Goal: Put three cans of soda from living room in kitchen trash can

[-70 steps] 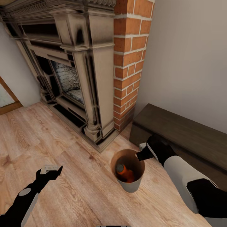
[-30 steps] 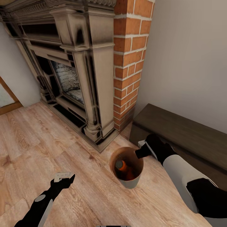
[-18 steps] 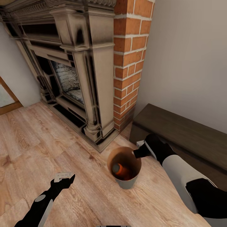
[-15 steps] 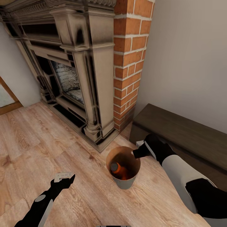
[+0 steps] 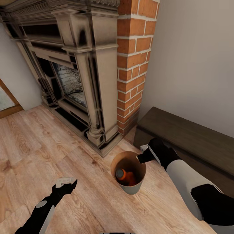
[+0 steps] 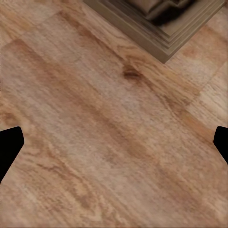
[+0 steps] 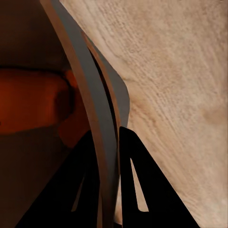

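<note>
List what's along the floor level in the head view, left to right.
Left gripper → orange soda can inside the trash can → right gripper shut on the trash can's rim → dark low cabinet.

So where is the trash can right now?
In the head view the trash can sits low and right of centre, over the wood floor before the brick chimney. The right gripper pinches its rim, an orange can inside.

fireplace (image 5: 74, 65); brick chimney (image 5: 135, 58); dark bench (image 5: 191, 136)
</note>
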Tool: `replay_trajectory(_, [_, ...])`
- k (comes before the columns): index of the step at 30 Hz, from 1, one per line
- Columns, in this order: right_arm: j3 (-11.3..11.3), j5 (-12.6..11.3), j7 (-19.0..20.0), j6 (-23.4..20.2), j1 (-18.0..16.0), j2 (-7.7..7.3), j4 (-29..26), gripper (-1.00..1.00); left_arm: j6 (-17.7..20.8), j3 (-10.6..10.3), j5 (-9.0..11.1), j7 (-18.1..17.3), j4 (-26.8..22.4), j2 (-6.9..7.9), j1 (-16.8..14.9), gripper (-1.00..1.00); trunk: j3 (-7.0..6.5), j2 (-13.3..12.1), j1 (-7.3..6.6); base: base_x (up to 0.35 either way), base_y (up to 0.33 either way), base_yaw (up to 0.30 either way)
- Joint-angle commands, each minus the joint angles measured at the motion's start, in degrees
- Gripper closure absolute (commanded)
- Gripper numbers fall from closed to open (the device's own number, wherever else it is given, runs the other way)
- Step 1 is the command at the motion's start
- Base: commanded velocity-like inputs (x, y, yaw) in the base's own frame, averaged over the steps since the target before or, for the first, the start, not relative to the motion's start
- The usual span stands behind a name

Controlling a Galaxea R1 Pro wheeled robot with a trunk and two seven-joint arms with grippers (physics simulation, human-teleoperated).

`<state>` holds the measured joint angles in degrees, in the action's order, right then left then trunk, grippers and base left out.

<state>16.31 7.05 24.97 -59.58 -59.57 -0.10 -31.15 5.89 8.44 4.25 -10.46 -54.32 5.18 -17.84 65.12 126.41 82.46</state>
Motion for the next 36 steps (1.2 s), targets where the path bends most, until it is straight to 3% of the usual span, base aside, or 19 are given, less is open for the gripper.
replay_trajectory(1, [-0.17,-2.42,0.43,-0.42,0.0,0.02,-0.01,1.0,0.0,0.0,0.01,0.0,-0.01,0.0,0.0,-1.0,-0.01,0.0,0.0,0.029,0.084,0.0])
replay_trajectory(9, [-0.37,-3.0,0.5,-0.42,0.07,0.03,-0.39,1.0,0.07,0.04,0.05,-0.08,-0.33,0.02,0.0,-1.0,-0.01,0.0,0.0,0.091,0.199,0.0])
replay_trajectory(20, [-1.51,-3.01,0.76,-0.42,0.19,-0.24,-0.59,1.0,0.16,0.17,0.06,-2.79,-0.53,0.01,0.0,-1.0,-0.01,0.0,0.0,0.117,0.26,0.0])
replay_trajectory(36, [-1.7,-2.92,0.64,-0.42,3.28,-0.26,-0.92,1.0,0.87,0.17,0.06,-3.16,-0.55,0.01,0.0,-1.0,-0.01,0.0,0.0,0.012,0.31,0.0])
